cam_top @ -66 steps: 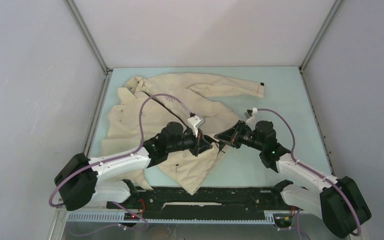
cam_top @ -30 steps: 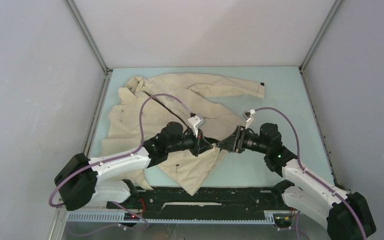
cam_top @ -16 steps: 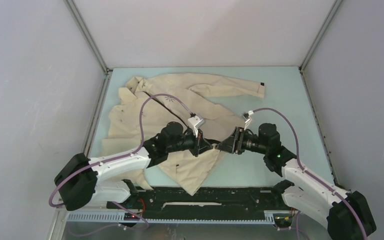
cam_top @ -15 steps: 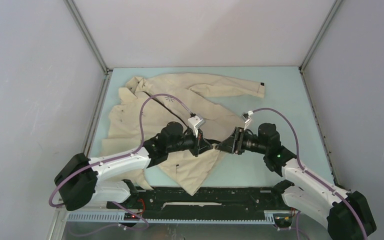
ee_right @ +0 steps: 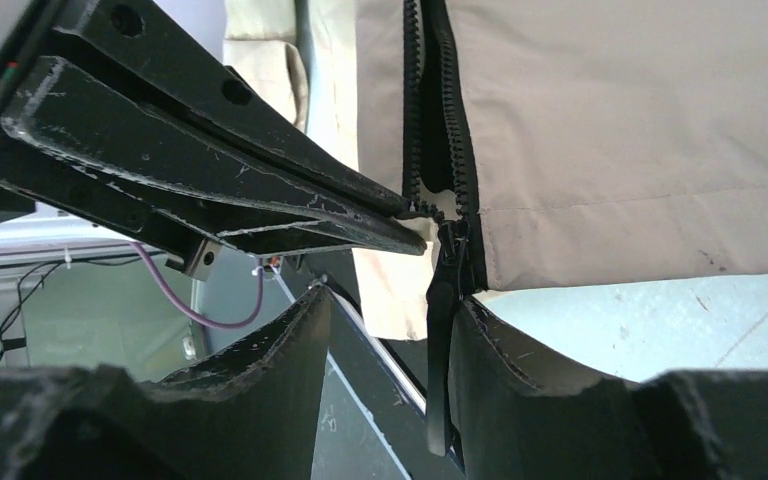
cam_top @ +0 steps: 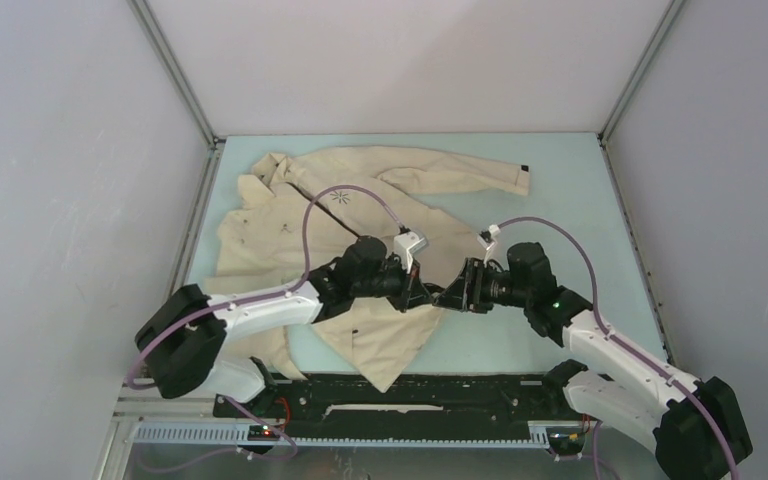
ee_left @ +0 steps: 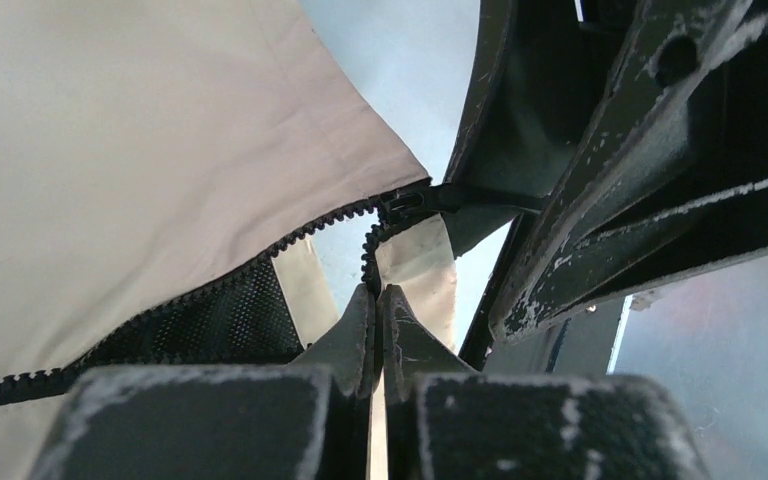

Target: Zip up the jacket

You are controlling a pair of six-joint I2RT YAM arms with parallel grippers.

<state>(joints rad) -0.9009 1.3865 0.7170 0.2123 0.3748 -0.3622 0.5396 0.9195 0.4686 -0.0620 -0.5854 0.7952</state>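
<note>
- The jacket (cam_top: 290, 230) lies spread front-up on the table (cam_top: 560, 190). Most of its cream cloth is behind the slider and toward the left arm's side, and one sleeve stretches far behind the slider.
- Its zipper (ee_right: 440, 120) is joined only at the bottom hem. The slider (ee_left: 402, 205) sits at the foot of the teeth, and beyond the slider the two rows run separately.
- The pull tab (ee_right: 438, 330) hangs from the slider into the gap of the right gripper (ee_right: 390, 310). The jaws stand apart, and the tab leans on one finger without being pinched.
- The left gripper (ee_left: 380, 300) is just below the slider at the hem. Its jaws are pressed together on the jacket's edge strip, as far as the wrist view shows.
- The step in hand looks like taking hold of the tab, and the zipping itself is not yet begun.
- To do it well, the right gripper should close on the tab close to the slider, so the tab cannot twist or slip out.
- The left gripper should hold the hem taut below the slider as an anchor.
- The pull should then follow the line of the teeth away from that anchor, low over the cloth and slow.
- One risk is the loose flap beside the slider being drawn in.
- The other is the whole jacket dragging along if the anchor is weak.
</note>
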